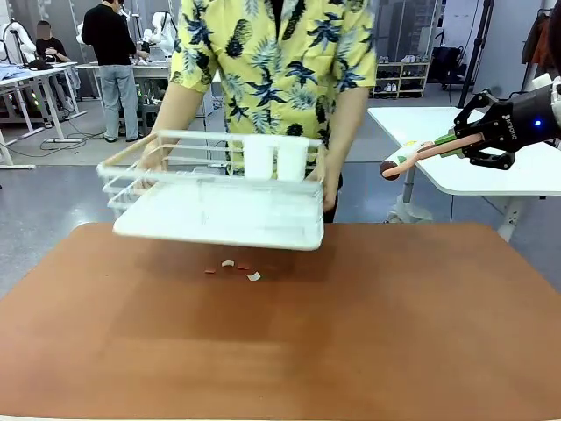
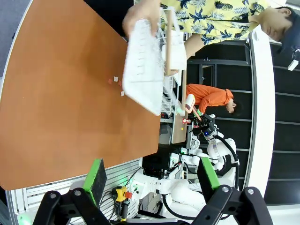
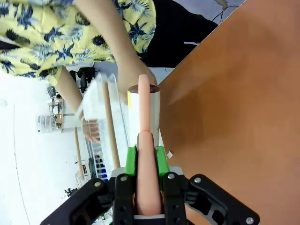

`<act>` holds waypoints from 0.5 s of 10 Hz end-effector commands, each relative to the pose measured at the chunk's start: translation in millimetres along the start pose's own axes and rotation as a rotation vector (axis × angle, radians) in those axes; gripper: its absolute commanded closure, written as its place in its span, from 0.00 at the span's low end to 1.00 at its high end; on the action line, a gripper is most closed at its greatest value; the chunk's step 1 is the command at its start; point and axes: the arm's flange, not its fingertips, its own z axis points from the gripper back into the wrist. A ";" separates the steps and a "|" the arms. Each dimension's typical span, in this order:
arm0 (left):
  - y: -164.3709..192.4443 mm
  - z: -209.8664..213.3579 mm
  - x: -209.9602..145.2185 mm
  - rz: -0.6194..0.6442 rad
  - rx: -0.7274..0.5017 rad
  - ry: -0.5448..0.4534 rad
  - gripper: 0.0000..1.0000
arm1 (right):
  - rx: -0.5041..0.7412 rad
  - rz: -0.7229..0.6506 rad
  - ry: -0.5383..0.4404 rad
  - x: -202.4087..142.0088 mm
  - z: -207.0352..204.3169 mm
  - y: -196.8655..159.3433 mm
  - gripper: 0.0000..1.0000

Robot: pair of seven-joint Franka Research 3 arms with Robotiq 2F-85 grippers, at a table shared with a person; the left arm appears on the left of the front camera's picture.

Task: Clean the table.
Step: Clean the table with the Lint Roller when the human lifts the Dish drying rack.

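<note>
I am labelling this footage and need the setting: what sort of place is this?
Probably a robotics lab or workshop, not a home. A robot's right gripper holds a pink-handled tool near the reddish-brown table, grey workbenches with people stand behind, and the floor is bare grey.

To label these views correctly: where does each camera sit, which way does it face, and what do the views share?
Front: fixed between the arms, faces across the table at the person holding the white rack; the right gripper shows, shut on a pink-handled roller.
Left wrist: on the left arm, looks along the open left gripper over the table; its green pads show.
Right wrist: on the right arm, looks along the roller toward the rack; its fingers clamp the handle.
Shared: all three show table, rack and person.
</note>
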 end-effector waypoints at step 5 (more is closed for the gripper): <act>1.2 1.1 -2.9 -0.015 -0.009 -0.006 0.00 | 0.001 0.001 0.000 -0.6 -0.2 0.7 1.00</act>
